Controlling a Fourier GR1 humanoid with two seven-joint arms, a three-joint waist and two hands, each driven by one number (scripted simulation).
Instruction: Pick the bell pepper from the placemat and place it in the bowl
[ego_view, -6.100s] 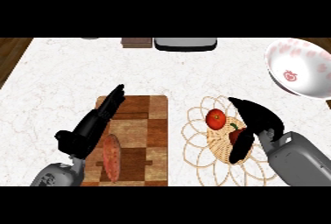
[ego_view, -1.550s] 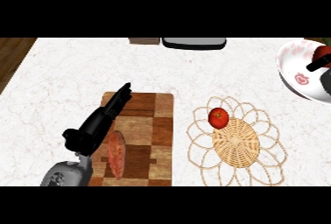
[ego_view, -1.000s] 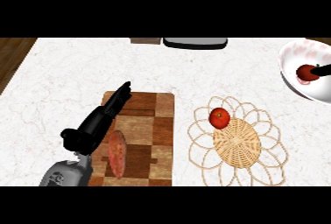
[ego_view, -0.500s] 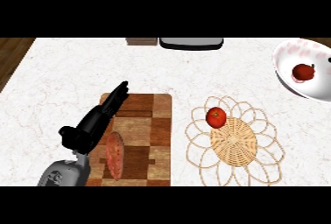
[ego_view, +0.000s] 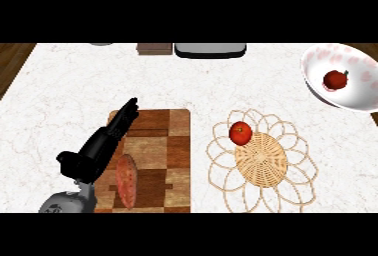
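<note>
A red bell pepper (ego_view: 335, 79) lies inside the white bowl with pink spots (ego_view: 319, 88) at the right edge of the counter. The woven placemat (ego_view: 260, 159) lies right of centre, and a red tomato-like fruit (ego_view: 241, 133) rests on its upper left part. My left hand (ego_view: 101, 146) lies over the left side of the wooden cutting board, fingers straight and pointing away from me, holding nothing. My right hand shows nowhere in the view.
The chequered cutting board (ego_view: 159, 160) carries a reddish oblong food item (ego_view: 126, 180) near its front. A dark appliance (ego_view: 209, 49) and a small brown box (ego_view: 153, 48) stand at the counter's back edge. The counter's dark wooden edge (ego_view: 13, 60) shows at far left.
My right hand carried the bell pepper from the placemat to the bowl, let it go there and has withdrawn out of view. The left hand has stayed still.
</note>
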